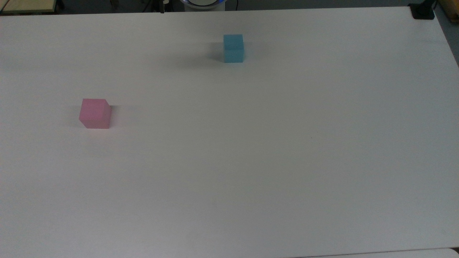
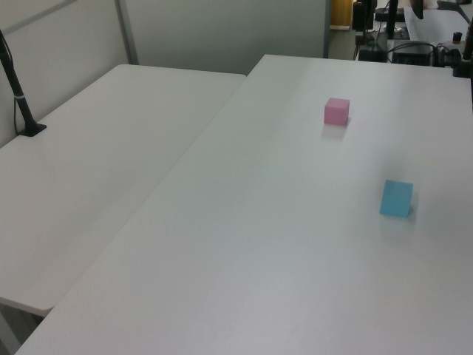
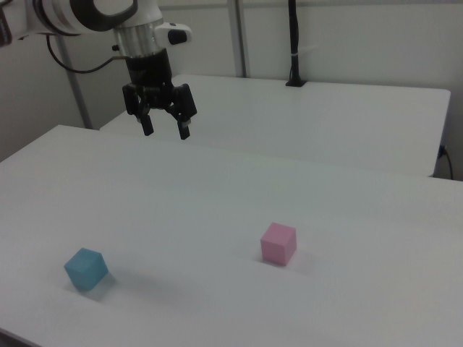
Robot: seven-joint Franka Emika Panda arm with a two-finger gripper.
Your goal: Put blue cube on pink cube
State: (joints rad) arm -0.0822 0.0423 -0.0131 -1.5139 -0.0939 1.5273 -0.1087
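Right view: gripper (image 3: pixel 164 131) is seen raised, jaws spread wide and empty. Blue cube (image 3: pixel 86 269) sits near the counter (image 3: pixel 217 195) edge, well apart from pink cube (image 3: pixel 278 243). Judged light, rigid, matte; opposite flat faces should be taken.

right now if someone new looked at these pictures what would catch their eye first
Two small pastel cubes on the bare white table: the blue cube near the top view's upper middle, and the pink cube well apart from it, toward the top view's left. In the right view, the black pincer hangs open high above the table, holding nothing.
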